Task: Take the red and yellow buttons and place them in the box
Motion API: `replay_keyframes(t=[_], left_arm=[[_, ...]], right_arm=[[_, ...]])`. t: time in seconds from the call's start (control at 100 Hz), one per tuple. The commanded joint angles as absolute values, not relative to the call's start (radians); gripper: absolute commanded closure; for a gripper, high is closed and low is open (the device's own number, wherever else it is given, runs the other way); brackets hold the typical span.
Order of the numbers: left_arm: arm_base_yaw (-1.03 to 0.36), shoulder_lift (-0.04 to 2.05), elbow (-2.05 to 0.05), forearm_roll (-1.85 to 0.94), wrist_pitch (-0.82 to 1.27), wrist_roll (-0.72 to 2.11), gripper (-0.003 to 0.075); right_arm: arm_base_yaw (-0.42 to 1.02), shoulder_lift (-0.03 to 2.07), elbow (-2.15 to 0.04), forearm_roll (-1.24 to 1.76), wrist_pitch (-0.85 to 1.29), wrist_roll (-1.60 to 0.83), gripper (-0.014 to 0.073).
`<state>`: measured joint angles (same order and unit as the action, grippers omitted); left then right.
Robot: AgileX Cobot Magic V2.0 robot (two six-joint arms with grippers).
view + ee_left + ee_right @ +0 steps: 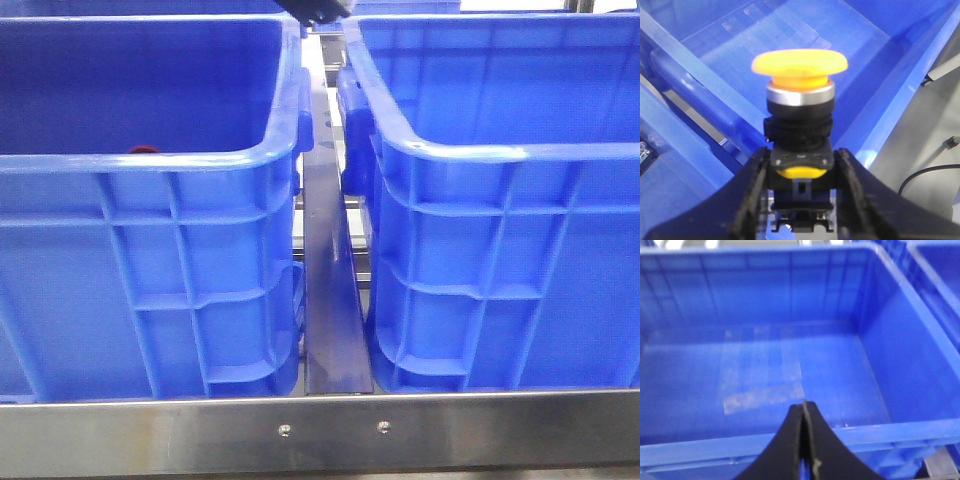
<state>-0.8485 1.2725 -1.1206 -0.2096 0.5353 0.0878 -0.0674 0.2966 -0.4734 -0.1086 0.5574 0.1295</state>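
My left gripper [801, 159] is shut on the black body of a yellow button [799, 65]. Its wide yellow mushroom cap sits over a silver ring and points away from the fingers. The button hangs above the bare floor of a blue box [765, 30]. My right gripper [804, 409] is shut with nothing between its fingers, just over the near rim of an empty blue box [715, 450]. In the front view a sliver of a red button [143, 150] peeks over the near rim of the left box [200, 160]. The rest of that box's inside is hidden.
Two like blue crates stand side by side, the right one [520, 152] next to the left, with a dark metal rail [330, 300] in the gap. A steel bar [320, 430] runs along the front. A dark arm part [318, 10] shows at the top. Cables [930, 172] lie on grey floor.
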Motion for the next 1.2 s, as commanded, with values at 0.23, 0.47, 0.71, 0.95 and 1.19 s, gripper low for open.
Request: replay_keyframes(t=[0.23, 0.47, 0.71, 0.95, 1.19], left_arm=[[-0.856, 1.25, -1.151, -0.225, 0.459, 0.087, 0.0741], [-0.856, 1.25, -1.151, -0.225, 0.459, 0.087, 0.0741], [-0.856, 1.25, -1.151, -0.225, 0.459, 0.087, 0.0741], [-0.856, 1.25, -1.151, -0.225, 0.459, 0.087, 0.0741], [-0.856, 1.25, -1.151, -0.225, 0.459, 0.087, 0.0741]], right_arm=[[-0.072, 0.551, -0.722, -0.023, 0.671, 0.126, 0.0132], [-0.068, 0.651, -0.829, 0.155, 0.745, 0.11, 0.0004], [-0.068, 0.781, -0.916, 0.608, 0.851, -0.101, 0.0004], [-0.068, 0.948, -0.988, 1.094, 0.993, -0.341, 0.0004], [0.023, 1.076, -1.072, 1.204, 1.026, -0.41, 0.0004]])
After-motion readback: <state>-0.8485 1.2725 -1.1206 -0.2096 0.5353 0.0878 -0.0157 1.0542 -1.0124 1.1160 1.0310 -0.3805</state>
